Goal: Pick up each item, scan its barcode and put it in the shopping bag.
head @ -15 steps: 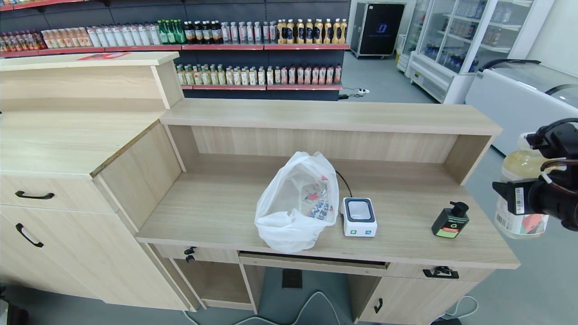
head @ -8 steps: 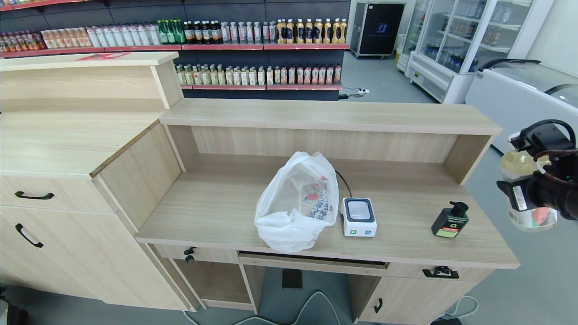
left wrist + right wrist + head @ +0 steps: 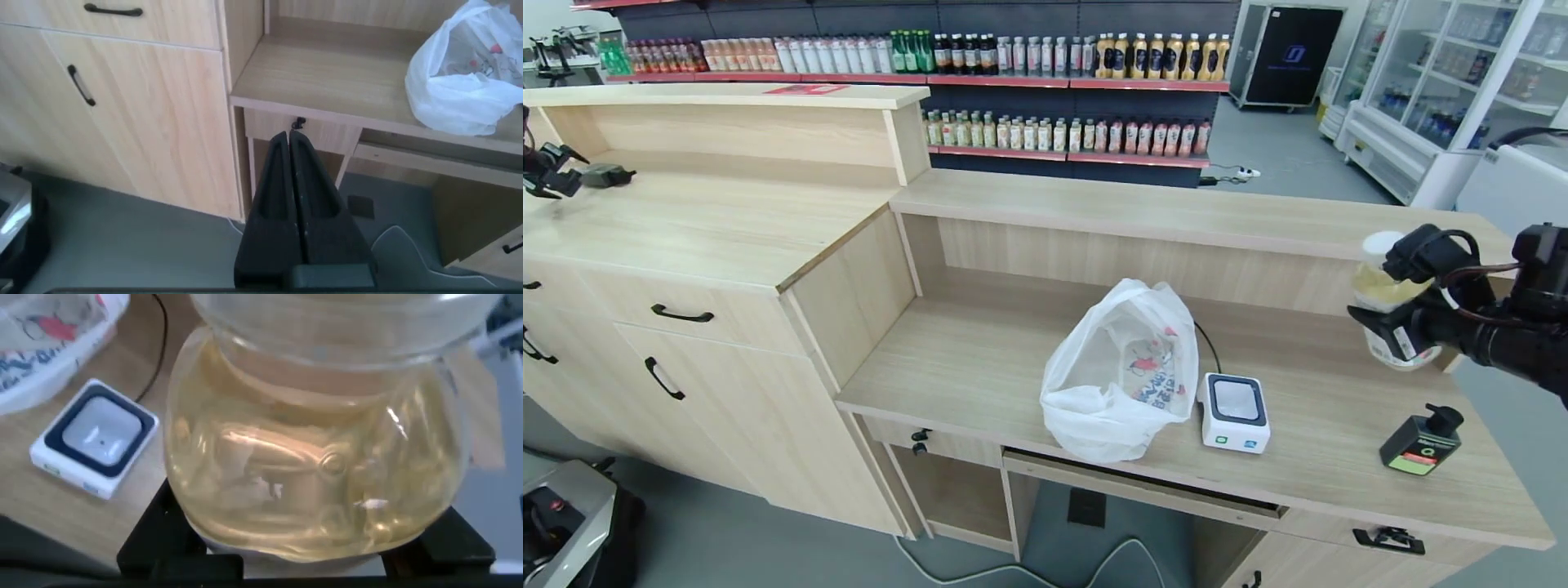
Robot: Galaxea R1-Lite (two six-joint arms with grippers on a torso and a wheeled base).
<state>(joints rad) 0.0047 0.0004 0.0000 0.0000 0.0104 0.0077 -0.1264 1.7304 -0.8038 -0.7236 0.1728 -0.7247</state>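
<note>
R gripper [image 3: 1398,328] grips yellow-liquid bottle [image 3: 1374,287] over wood counter [image 3: 980,359]; L gripper [image 3: 289,145] closed, empty. Shopping bag [image 3: 1123,371]: red/blue print. Drink shelves [image 3: 1013,80] behind.

Bright, even overhead shop light falls on the wooden counter [image 3: 980,359], leaving only faint, soft shadows beneath the shopping bag [image 3: 1123,371] and under the upper ledge. The head view bows straight edges near its borders. In the right wrist view, white highlights glint on the bottle [image 3: 327,457], and the scanner [image 3: 94,437] window gleams softly.
</note>
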